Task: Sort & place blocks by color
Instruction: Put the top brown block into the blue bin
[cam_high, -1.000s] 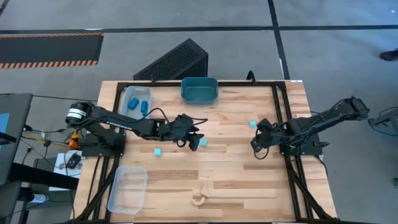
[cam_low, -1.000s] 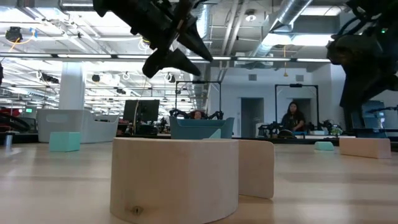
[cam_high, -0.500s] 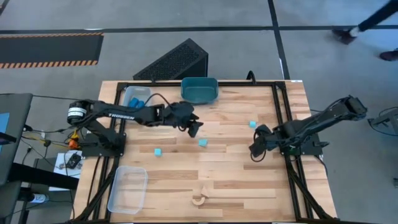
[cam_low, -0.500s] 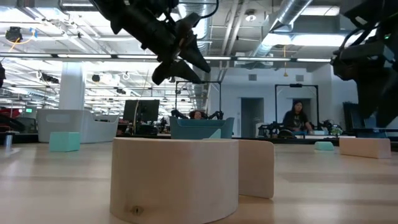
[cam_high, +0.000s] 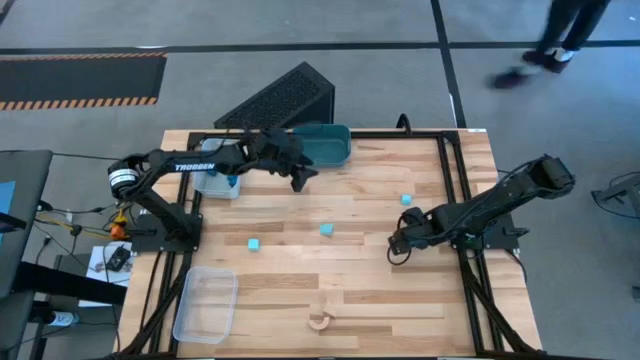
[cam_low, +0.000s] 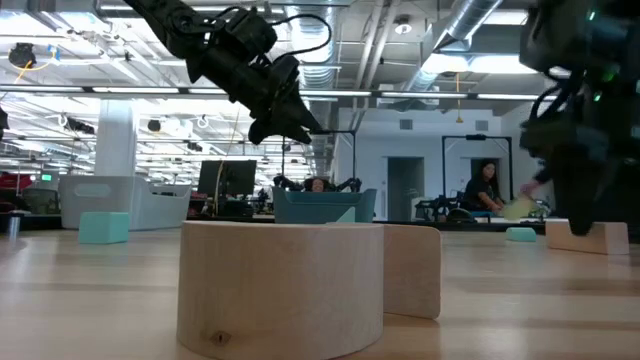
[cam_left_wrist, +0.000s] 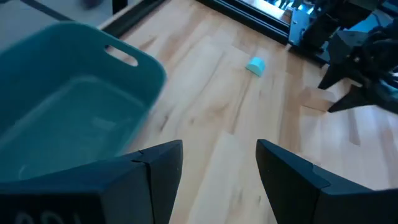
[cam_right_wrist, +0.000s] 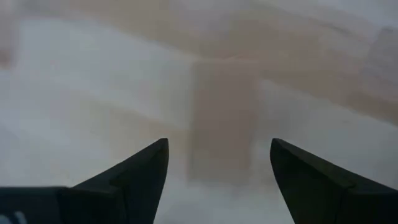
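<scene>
We see the left gripper (cam_high: 300, 180) spread, empty, beside the tub (cam_high: 322, 145) at its 7 o'clock. Right gripper (cam_high: 394, 250) spread over a tan block (cam_right_wrist: 224, 118).

Blurred tan block (cam_right_wrist: 225, 118) between the right hand's (cam_right_wrist: 219, 180) fingers.

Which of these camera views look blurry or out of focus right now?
Right wrist view: smeared, a tan block ahead of the open right gripper only a soft shape. Low view: the near wooden arch sharp, the right arm blurred. High view: a person passing at the top blurred.
</scene>
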